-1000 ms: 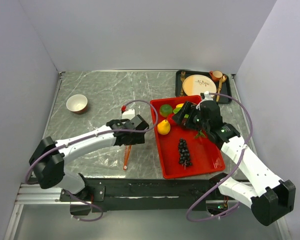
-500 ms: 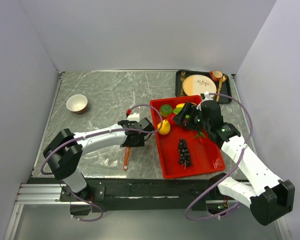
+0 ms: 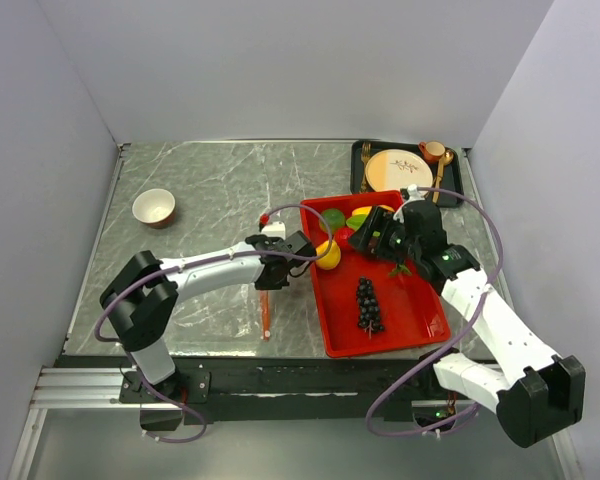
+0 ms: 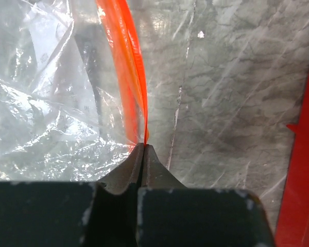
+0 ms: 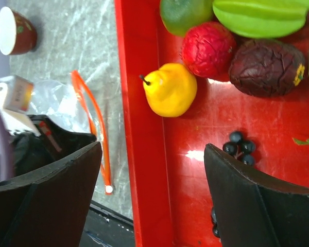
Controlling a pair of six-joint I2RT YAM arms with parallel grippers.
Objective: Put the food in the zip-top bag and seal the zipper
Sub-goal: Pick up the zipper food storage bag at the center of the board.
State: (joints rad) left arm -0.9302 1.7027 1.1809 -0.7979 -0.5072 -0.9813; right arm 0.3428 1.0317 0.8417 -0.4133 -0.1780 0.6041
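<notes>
The zipper (image 4: 129,67) is now pinched in the left claw (image 4: 143,146); the right claw (image 5: 153,148) hangs spread.

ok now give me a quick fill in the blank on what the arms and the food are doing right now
The left hand is shut on the zip-top bag's orange ___.
The right hand hangs ___, holding nothing.
The yellow pear lies in the ___ tray.
Missing words: zipper; open; red.
</notes>
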